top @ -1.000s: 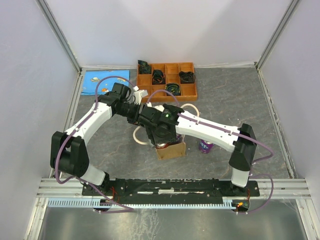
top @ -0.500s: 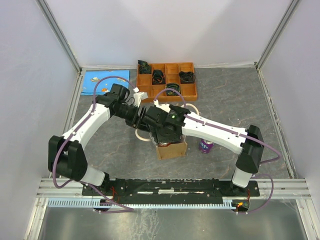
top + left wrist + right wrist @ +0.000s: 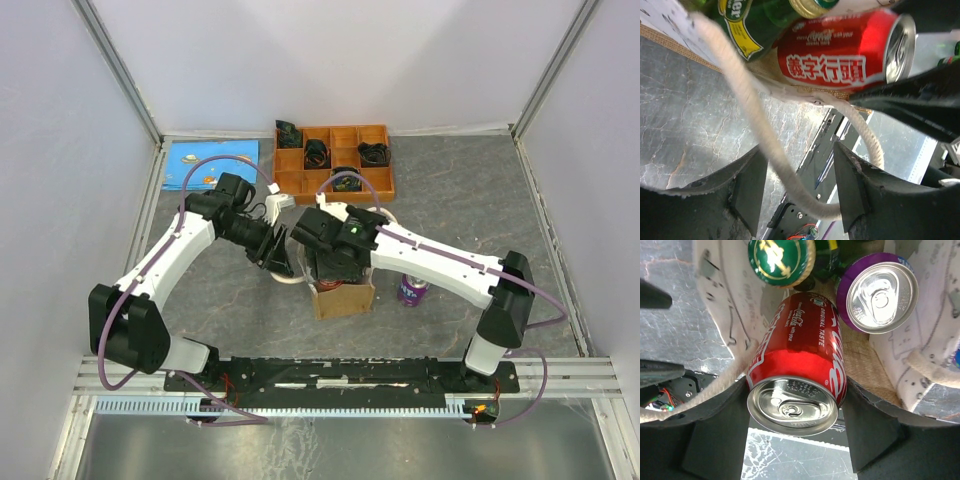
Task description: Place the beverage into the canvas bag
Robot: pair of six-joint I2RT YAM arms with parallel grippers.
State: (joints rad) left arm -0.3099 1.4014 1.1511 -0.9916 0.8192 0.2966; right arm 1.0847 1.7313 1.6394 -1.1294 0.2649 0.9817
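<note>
My right gripper (image 3: 795, 407) is shut on a red cola can (image 3: 797, 370), holding it by the top end with its lower end down in the mouth of the tan canvas bag (image 3: 345, 300). In the top view that gripper (image 3: 335, 268) hangs right over the bag. My left gripper (image 3: 797, 185) is open, and a cream rope handle (image 3: 747, 100) loops loosely between its fingers. It sits just left of the bag (image 3: 282, 252). The red can (image 3: 840, 57) also shows in the left wrist view.
Inside the bag are a purple can (image 3: 882, 290) and a green bottle with a gold-green cap (image 3: 781, 259). Another purple can (image 3: 410, 290) stands on the table right of the bag. An orange compartment tray (image 3: 335, 160) and a blue card (image 3: 205, 162) lie at the back.
My right gripper has moved a little right and back over the bag with the red can. My left arm has swung, its gripper now slightly higher beside the rope handle.
</note>
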